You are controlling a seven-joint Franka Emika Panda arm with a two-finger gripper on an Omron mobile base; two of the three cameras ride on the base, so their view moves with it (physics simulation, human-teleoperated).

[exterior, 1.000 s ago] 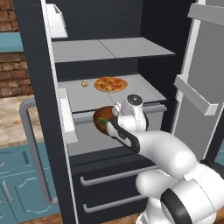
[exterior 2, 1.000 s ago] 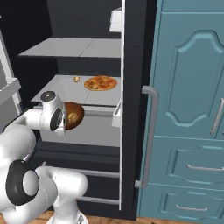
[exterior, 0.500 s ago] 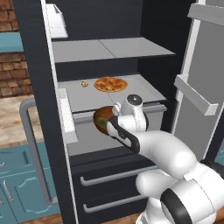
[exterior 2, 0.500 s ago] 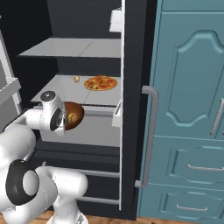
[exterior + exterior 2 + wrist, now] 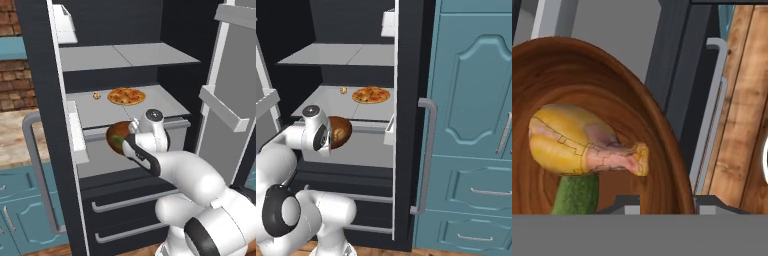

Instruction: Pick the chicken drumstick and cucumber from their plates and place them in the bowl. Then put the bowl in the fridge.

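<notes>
The fingers (image 5: pixel 662 202) are seen at the bottom of the hand view, their dark tips on either side of the rim of the bowl (image 5: pixel 612 90); a clamp on that rim is suggested, but whether they are pressed tight cannot be told. Inside the bowl, the chicken drumstick (image 5: pixel 582 142) is seen lying across the cucumber (image 5: pixel 574 195), the two touching. In the hand view the bowl appears tipped on edge, though that view rolls with the hand.

In the left base view the bowl (image 5: pixel 117 136) is held at the front of the open fridge (image 5: pixel 45 130), just below the front edge of the middle shelf (image 5: pixel 100 112). In the right base view the bowl (image 5: pixel 340 132) is seen directly against the white hand.

On the middle shelf a pizza (image 5: pixel 126 96) is laid flat, with a small round item (image 5: pixel 96 95) near it, too small to be identified. An upper shelf (image 5: pixel 125 55) is seen above. Two lower drawers (image 5: pixel 125 205) with grey bar handles are closed. Teal cabinets (image 5: pixel 476 125) are seen beside the fridge.

No brand, label or readable writing is made out anywhere.
</notes>
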